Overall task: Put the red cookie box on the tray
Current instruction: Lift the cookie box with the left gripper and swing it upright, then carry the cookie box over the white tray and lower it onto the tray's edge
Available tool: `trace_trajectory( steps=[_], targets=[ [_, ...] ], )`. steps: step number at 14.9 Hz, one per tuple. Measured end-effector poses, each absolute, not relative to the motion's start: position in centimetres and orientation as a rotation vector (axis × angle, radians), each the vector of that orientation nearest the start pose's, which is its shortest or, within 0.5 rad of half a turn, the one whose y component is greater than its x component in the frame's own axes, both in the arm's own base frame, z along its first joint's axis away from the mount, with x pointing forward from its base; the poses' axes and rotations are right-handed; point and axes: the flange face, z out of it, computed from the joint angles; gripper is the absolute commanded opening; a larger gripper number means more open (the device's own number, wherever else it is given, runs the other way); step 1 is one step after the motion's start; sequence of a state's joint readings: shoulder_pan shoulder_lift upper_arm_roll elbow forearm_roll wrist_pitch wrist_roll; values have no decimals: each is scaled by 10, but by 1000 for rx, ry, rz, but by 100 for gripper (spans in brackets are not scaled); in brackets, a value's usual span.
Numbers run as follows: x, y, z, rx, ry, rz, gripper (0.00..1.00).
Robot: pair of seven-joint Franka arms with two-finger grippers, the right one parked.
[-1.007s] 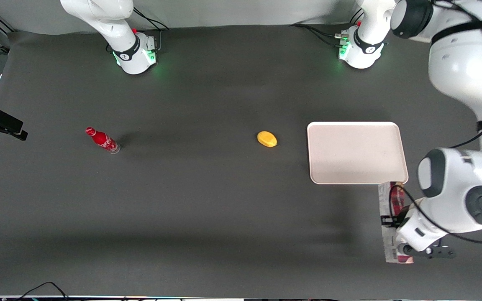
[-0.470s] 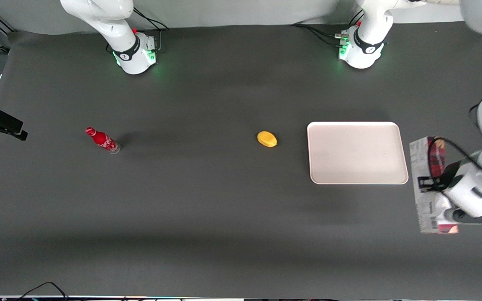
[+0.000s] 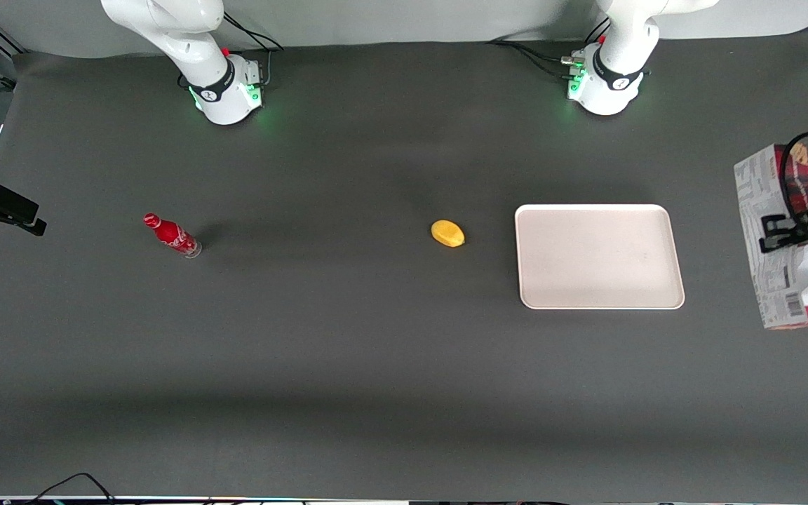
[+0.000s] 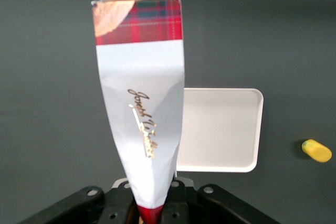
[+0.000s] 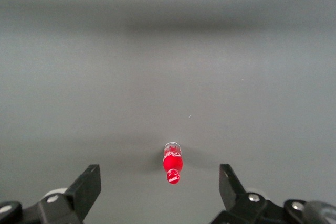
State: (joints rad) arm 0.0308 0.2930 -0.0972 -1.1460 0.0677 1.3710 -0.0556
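Pincer point(image 3: 790, 235) clamped on long red-plaid cardboard cookie box point(image 3: 779, 252) | held aloft at bench's working-arm edge | flat pinkish-white rectangular tray point(image 3: 599, 256) lies inward, box's long axis parallel to its short side

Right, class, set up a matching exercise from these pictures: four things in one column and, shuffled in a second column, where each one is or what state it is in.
Column 1
1. red cookie box
2. tray
3. yellow object
4. red soda bottle

Column 2
A. stands toward the parked arm's end of the table
B. held in the gripper, off the table
C. flat on the table with nothing on it
D. on the table beside the tray

Pairs: 1-B, 2-C, 3-D, 4-A
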Motion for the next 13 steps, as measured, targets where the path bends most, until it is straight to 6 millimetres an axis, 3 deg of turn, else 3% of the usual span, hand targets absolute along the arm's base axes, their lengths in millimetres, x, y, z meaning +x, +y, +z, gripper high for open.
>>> trace_trajectory(
  steps=[2,4,10,13],
  targets=[
    [607,-9,629,-3092,-7,125,0],
    [600,3,613,-3088,-11,126,0],
    [569,27,539,-3084,-28,67,0],
    [556,41,493,-3093,-22,23,0]
  ],
)
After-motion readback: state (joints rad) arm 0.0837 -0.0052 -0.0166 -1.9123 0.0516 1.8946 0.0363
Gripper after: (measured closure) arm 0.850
